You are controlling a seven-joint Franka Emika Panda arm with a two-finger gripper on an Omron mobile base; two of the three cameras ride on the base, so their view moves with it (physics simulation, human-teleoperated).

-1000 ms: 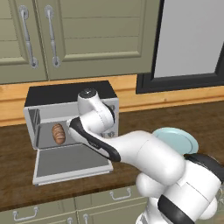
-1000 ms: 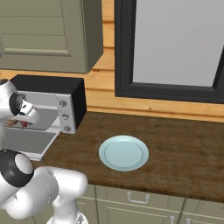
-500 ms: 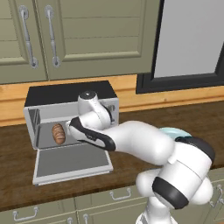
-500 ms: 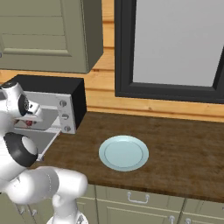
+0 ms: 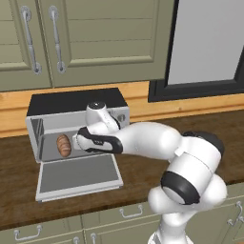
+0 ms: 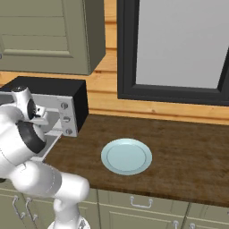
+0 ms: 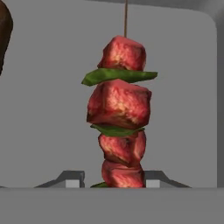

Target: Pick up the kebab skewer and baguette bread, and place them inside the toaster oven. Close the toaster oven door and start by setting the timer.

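The hand grips the kebab skewer at its near end, the skewer running straight up the hand view from the fingertips. It sits inside the toaster oven, with the baguette bread just off to the hand's left.

Arm stretched forward and left, tool clamped shut.

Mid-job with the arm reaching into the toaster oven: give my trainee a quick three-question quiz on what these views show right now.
1. True or false: the baguette bread already lies inside the toaster oven.
2. What is the claw shut on? A) baguette bread B) kebab skewer C) nothing
3. How does the toaster oven door stand, and what lies on the plate?

Key: 1. True. 2. B. 3. The door is folded down open; the plate carries nothing.
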